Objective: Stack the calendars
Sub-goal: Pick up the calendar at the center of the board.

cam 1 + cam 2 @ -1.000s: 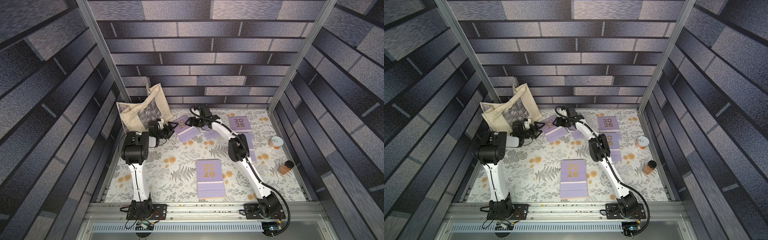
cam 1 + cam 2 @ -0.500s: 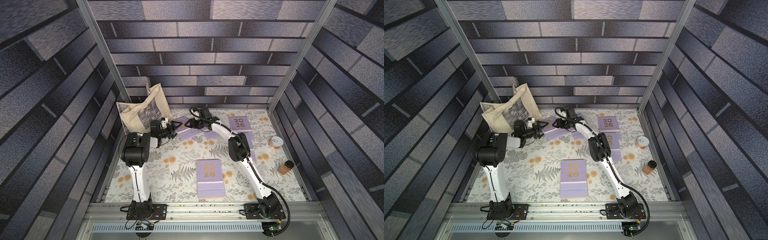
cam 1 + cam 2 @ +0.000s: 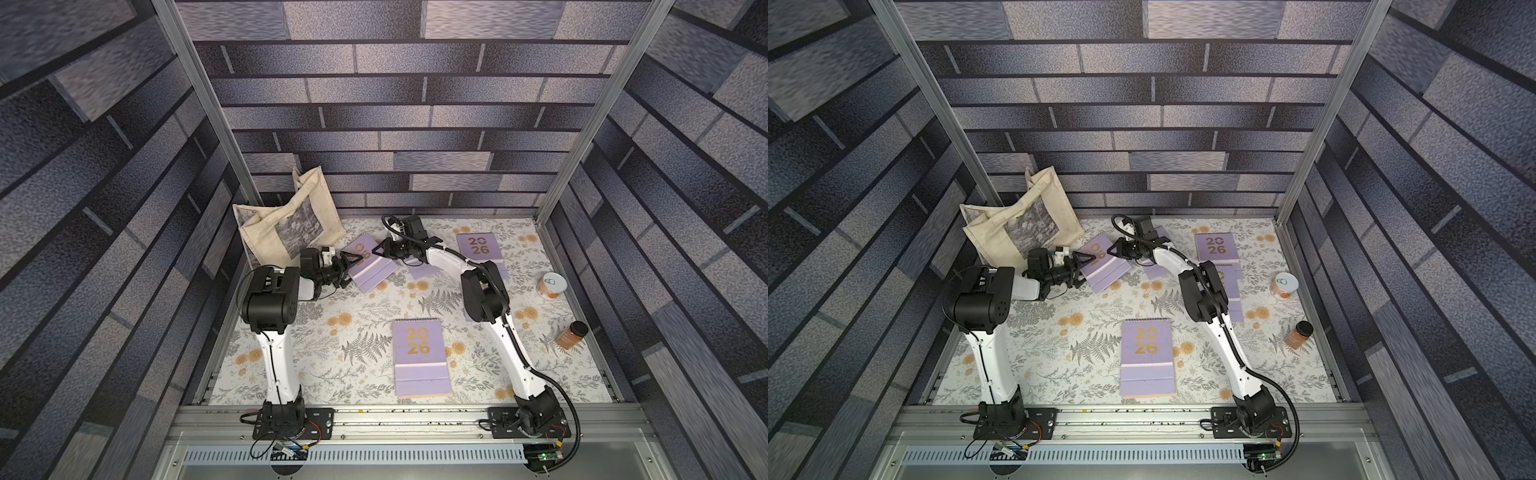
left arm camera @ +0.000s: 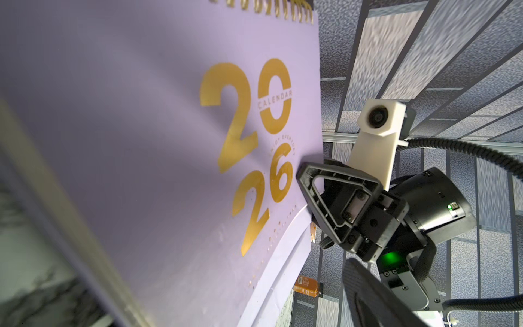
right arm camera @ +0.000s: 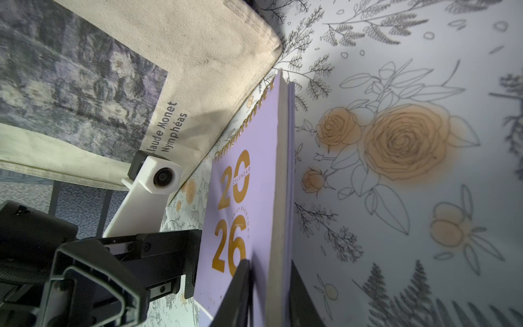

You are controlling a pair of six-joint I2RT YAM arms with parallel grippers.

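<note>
A lilac calendar (image 3: 371, 266) with a gold "2026" lies tilted at the back left, beside the tote bag. My right gripper (image 3: 380, 252) is shut on its right edge; the right wrist view shows both fingers (image 5: 235, 294) pinching the cover and its cardboard back. My left gripper (image 3: 351, 270) stands open at the calendar's left corner, one finger (image 4: 368, 297) showing beside the cover (image 4: 141, 141). In both top views another calendar (image 3: 419, 357) lies flat at the front centre and one (image 3: 478, 248) at the back right. More lilac ones (image 3: 424, 271) lie partly hidden under the right arm.
A beige tote bag (image 3: 286, 226) leans in the back left corner, near the held calendar's far end. A white-lidded can (image 3: 551, 285) and an amber jar (image 3: 572, 335) stand by the right wall. Metal posts and walls enclose the floral table cover (image 3: 365, 316).
My right gripper has shut on the tilted calendar's edge. The left gripper has moved in closer to the calendar's left corner, still open.
</note>
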